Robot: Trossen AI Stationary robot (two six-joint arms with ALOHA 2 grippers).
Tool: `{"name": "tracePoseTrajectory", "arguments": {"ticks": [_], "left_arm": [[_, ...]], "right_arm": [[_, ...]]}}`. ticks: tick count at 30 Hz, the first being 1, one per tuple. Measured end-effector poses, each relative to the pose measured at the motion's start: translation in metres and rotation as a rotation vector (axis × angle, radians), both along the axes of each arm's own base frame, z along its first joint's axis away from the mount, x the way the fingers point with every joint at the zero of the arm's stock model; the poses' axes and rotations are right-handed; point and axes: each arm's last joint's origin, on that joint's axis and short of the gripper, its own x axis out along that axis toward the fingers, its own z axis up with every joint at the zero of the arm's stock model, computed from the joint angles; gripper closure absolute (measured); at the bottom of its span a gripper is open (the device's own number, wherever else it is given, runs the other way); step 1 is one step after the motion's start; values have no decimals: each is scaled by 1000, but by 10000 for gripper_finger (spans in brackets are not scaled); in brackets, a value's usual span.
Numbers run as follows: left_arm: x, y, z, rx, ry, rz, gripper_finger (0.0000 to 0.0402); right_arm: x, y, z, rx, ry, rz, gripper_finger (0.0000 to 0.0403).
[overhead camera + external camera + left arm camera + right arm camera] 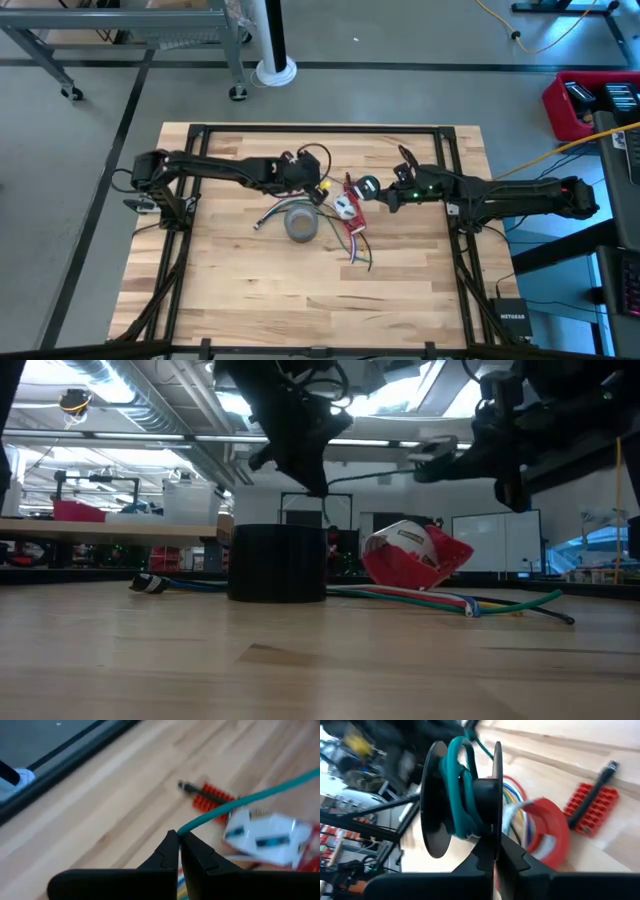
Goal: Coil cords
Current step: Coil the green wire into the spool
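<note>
At worktop centre, left tool (178, 851) is clamped on the teal cord (235, 802); right tool (496, 851) is closed on the black spool (462, 800) holding the cord's few turns. Risk: tension could slip the cord out or pop loops over the flange. Beyond, tape roll (301, 223) could snag the slack.

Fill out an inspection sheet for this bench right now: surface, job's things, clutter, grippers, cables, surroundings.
Surface: wooden table.
Job's things: green cord wound on a black spool; its tail runs to the left arm.
Clutter: grey tape roll, red tape dispenser, red connector strip.
Grippers: left gripper shut on the cord; right gripper shut on the spool.
Cables: coloured wires lying loose on the table.
Surroundings: metal cart, red toolbox.
</note>
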Motion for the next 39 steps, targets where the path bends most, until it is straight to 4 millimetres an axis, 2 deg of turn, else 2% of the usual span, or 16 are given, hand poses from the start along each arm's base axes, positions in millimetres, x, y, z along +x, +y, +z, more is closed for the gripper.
{"name": "tracePoseTrajectory", "arguments": {"ticks": [3, 6, 11, 17, 21, 24, 27, 33, 39], "left_arm": [[-1, 10, 11, -22, -82, 22, 401], [5, 16, 17, -100, -195, -26, 401], [15, 21, 14, -229, -313, -48, 401], [15, 22, 13, -402, -355, -55, 401], [9, 26, 7, -500, -293, -37, 401], [1, 35, 1, -568, -233, 35, 401], [-3, 49, 1, -630, -258, 78, 401], [0, 75, 12, -705, -444, 94, 401], [2, 92, 24, -701, -604, 91, 401]], "right_arm": [[-2, 0, -4, 7, 43, -2, 400], [-3, 0, -6, -1, 76, -36, 400], [-4, -2, -9, -21, 104, -94, 400], [-1, -4, -14, -29, 145, -122, 400], [-3, -4, -18, -44, 188, -156, 400], [-1, -5, -11, -58, 201, -157, 400], [-1, -6, -3, -114, 236, -180, 400], [2, -8, 12, -215, 255, -169, 400], [10, -10, 14, -266, 302, -154, 400]]}}
